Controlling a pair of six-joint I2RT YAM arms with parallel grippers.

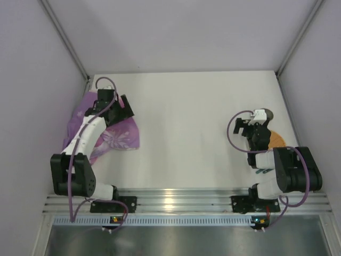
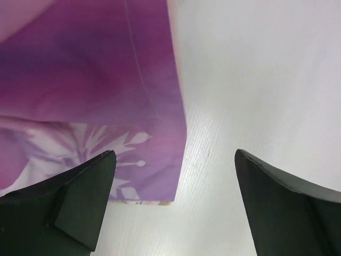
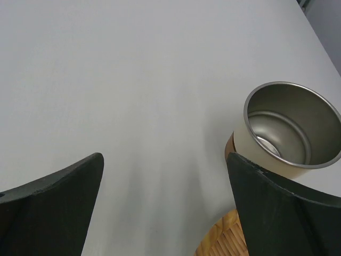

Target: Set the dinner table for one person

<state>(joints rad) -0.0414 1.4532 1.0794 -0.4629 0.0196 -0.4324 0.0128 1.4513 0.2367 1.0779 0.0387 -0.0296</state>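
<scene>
Left claw (image 2: 174, 160), apart, hovers over the purple placemat (image 2: 106, 80) edge, probably needing to pinch and drag it flat across the surface (image 2: 261, 80); right claw (image 3: 165, 160) hangs apart.

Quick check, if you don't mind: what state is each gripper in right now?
Left gripper: open, holding nothing, over the purple placemat edge.
Right gripper: open, holding nothing, next to the metal cup.

Nothing here can be read: no words, numbers or brand marks on anything in view. The purple placemat (image 2: 96, 90) carries only a white snowflake print, no lettering.
</scene>
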